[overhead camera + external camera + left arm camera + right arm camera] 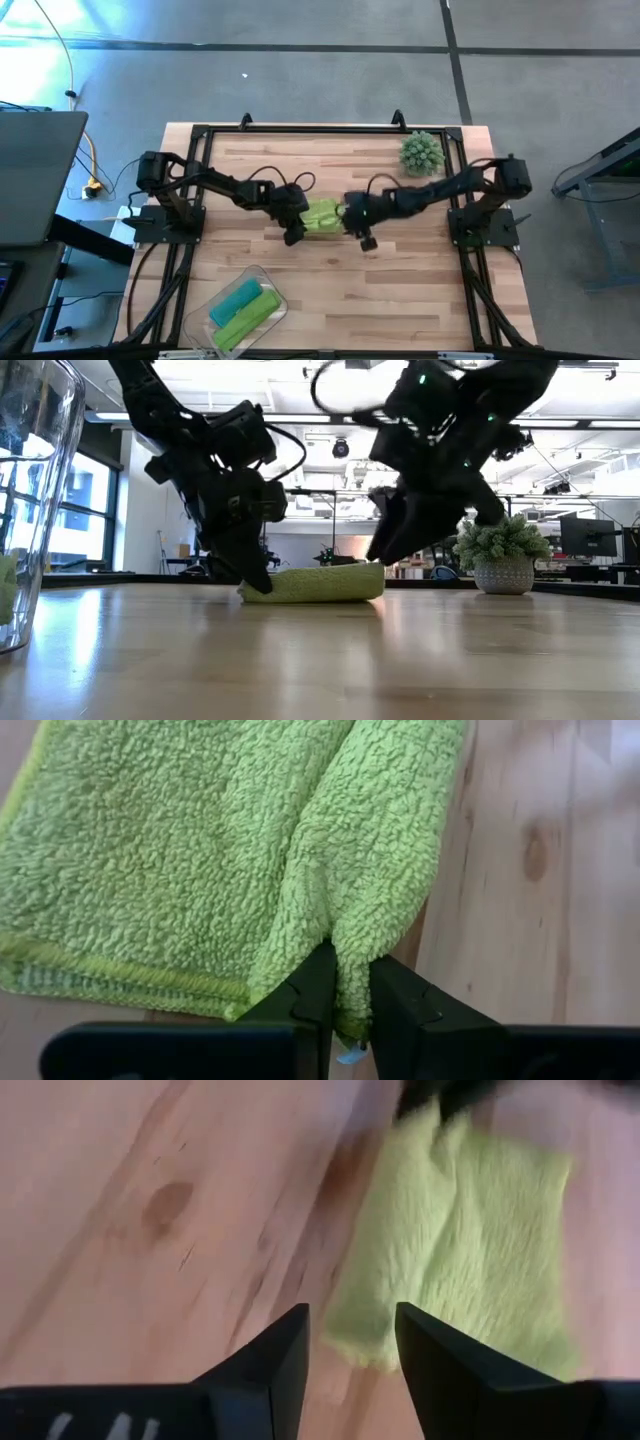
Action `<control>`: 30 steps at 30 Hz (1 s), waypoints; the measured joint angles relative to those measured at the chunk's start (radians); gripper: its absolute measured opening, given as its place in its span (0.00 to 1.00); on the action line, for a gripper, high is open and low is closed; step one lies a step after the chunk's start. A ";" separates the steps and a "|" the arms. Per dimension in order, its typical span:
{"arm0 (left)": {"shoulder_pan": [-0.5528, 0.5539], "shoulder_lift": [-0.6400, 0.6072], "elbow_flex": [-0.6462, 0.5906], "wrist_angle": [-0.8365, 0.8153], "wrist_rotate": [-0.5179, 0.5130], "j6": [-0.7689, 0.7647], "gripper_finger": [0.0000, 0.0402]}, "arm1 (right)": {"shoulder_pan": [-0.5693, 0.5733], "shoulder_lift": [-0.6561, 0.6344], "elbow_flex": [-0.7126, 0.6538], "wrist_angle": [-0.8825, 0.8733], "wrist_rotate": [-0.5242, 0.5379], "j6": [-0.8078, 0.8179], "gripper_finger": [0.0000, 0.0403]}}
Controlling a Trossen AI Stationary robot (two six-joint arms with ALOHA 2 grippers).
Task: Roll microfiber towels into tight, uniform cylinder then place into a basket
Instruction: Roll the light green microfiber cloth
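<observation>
A green towel (322, 217) lies loosely folded mid-table, not yet rolled. The left gripper (347, 1010) pinches its edge; the right gripper (350, 1348) stands parted, just off its other end. Two rolls, teal and green, already sit in the basket (268, 276).

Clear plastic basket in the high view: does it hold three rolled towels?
No. The clear plastic basket holds only a teal roll and a lime roll.

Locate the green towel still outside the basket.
In the high view the loose towel lies mid-table between both grippers, the left gripper pinching its edge, the right gripper open beside it.
</observation>
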 joint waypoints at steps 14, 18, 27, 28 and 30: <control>0.031 0.002 -0.002 0.004 0.053 0.004 0.10 | 0.147 0.119 0.004 0.135 0.327 -0.103 0.36; 0.024 0.002 -0.003 0.007 0.058 0.004 0.10 | 0.128 0.155 0.004 0.140 0.347 -0.052 0.36; 0.008 -0.016 -0.003 0.004 0.053 0.035 0.21 | 0.059 0.172 0.007 0.142 0.256 0.223 0.36; 0.009 -0.020 -0.003 0.000 0.053 0.045 0.23 | 0.047 0.172 0.007 0.140 0.224 0.254 0.35; 0.008 -0.040 -0.005 -0.011 0.052 0.061 0.26 | 0.026 0.172 0.007 0.131 0.168 0.307 0.32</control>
